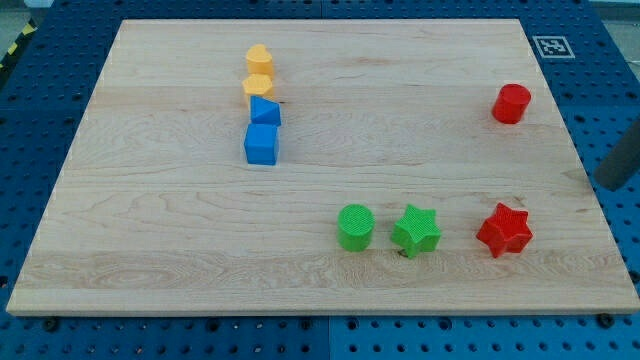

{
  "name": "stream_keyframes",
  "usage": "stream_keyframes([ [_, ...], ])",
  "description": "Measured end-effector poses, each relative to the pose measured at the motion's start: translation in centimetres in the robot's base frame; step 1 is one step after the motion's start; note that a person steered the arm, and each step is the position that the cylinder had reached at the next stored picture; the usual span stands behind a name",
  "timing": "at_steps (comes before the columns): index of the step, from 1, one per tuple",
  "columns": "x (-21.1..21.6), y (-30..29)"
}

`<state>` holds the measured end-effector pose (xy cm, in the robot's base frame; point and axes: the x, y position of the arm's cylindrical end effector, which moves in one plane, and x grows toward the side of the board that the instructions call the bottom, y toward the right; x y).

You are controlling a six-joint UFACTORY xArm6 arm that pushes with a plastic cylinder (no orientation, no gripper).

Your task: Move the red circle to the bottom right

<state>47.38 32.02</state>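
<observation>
At the view's right edge, my dark rod (pixel 619 160) points straight down just past the tabletop (pixel 400 130); my tip (pixel 603 185) rests near the right border, apart from every block. There is no claw on this arm, so nothing is spread or pinched. The red circle (pixel 511 103) stands up-left of my tip, toward the top right. The red star (pixel 504 229) lies down-left of my tip, with the green star (pixel 416 230) and green circle (pixel 356 226) further left.
</observation>
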Motion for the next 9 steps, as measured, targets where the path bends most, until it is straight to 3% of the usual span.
stream_keyframes([
  [1,-4.8,1.4],
  [2,-12.4,1.5],
  [3,-20.0,-0.4],
  [4,-24.2,-4.0],
  [6,-19.3,-12.0],
  [7,-16.1,-13.2],
  [9,-14.2,-9.8],
])
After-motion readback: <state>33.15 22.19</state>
